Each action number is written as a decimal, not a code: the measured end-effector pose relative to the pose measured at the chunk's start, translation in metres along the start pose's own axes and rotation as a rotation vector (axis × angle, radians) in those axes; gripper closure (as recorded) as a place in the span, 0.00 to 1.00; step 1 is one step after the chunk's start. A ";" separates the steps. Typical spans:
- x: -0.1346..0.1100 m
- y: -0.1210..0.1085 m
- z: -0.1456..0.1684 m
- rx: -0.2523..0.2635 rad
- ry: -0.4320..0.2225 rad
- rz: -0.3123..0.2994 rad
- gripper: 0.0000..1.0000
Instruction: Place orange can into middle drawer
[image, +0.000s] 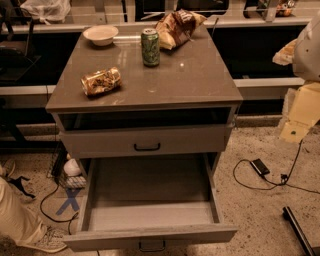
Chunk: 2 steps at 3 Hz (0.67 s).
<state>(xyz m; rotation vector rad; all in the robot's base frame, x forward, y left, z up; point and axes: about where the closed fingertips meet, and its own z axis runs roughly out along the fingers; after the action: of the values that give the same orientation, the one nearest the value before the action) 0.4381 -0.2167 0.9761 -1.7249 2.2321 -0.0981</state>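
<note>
Glossy countertop (195, 80) (matt wood-look middle drawer (150, 216))

I see the grey-brown cabinet top (200, 80) carrying four things. The orange can (101, 81) lies on its side front-left, a green can (150, 47) stands upright further back, a white bowl (100, 35) sits back-left, and a crumpled chip bag (177, 27) back-right. The gripper (300, 112) hangs to the right, off the top.

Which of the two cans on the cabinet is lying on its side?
The orange can, at the front left; the green can stands upright further back. The gripper hangs at the far right, away from both.
</note>
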 end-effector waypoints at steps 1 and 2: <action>0.000 0.000 0.000 0.000 0.000 0.000 0.00; -0.033 -0.018 0.011 0.016 -0.029 -0.064 0.00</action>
<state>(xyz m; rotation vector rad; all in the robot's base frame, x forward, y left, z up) 0.4654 -0.1888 0.9772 -1.7779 2.1504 -0.1048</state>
